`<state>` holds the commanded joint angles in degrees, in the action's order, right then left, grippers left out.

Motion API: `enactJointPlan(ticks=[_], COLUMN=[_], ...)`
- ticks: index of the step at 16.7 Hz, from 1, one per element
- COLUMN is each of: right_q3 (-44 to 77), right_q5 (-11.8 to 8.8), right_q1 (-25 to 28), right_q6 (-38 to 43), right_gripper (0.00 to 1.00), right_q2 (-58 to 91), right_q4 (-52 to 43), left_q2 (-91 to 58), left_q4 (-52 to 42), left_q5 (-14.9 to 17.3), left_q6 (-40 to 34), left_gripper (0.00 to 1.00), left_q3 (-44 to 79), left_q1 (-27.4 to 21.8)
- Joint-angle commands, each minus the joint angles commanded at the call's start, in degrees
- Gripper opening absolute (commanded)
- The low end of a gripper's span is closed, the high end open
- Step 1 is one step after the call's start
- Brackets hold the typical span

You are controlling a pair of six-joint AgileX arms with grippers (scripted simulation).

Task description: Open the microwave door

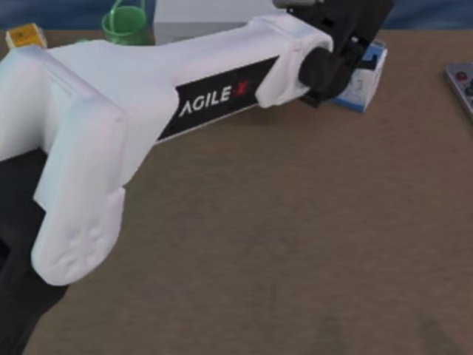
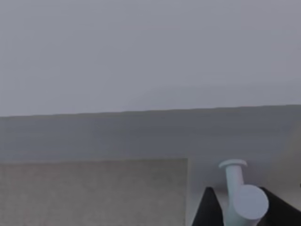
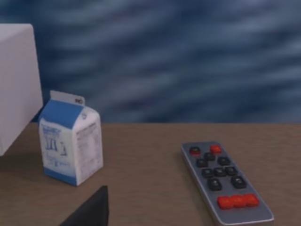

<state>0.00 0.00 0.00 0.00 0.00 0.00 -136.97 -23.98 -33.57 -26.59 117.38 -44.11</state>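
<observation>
Microwave (image 1: 194, 18) stands at the table's (image 1: 295, 244) far edge, left of the milk carton (image 1: 363, 81), with its door (image 2: 94, 193) close before the left wrist camera. Left gripper (image 2: 242, 209) has its 2 dark fingers (image 2: 209, 212) spread either side of the door's handle (image 2: 240, 195). Right gripper's state cannot be told; a remote (image 3: 225, 181) lies near it.

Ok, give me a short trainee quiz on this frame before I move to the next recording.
1. True or false: the left arm reaches over to the microwave.
2. In the top view, which thing is nearest on the microwave's right? A remote, B carton, C basket.
3. Fill in: the left gripper is at the door's ____.
Key: 1 true; 2 B; 3 handle.
</observation>
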Motion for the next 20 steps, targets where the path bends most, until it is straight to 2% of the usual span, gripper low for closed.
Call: enactJointPlan(ticks=[7, 10, 14, 20], right_q3=[0.00, 0.00, 0.00, 0.00], right_q5=[0.00, 0.00, 0.00, 0.00], right_q1=[0.00, 0.00, 0.00, 0.00], right_q6=[0.00, 0.00, 0.00, 0.00], right_gripper=[1.00, 1.00, 1.00, 1.00], right_q2=[0.00, 0.00, 0.00, 0.00], right_q4=[0.00, 0.00, 0.00, 0.00], left_q2=[-11.70, -15.06, -17.05, -17.07], left_q4=[-36.53, -47.44, -53.52, -53.59], left_q5=[9.48, 13.06, 15.47, 15.50], left_q6=[-5.38, -7.11, -8.17, -8.18], left_gripper=[0.00, 0.00, 0.00, 0.00], left_q3=[32.91, 43.02, 48.84, 48.90], left_q1=[2.29, 3.30, 4.06, 4.07])
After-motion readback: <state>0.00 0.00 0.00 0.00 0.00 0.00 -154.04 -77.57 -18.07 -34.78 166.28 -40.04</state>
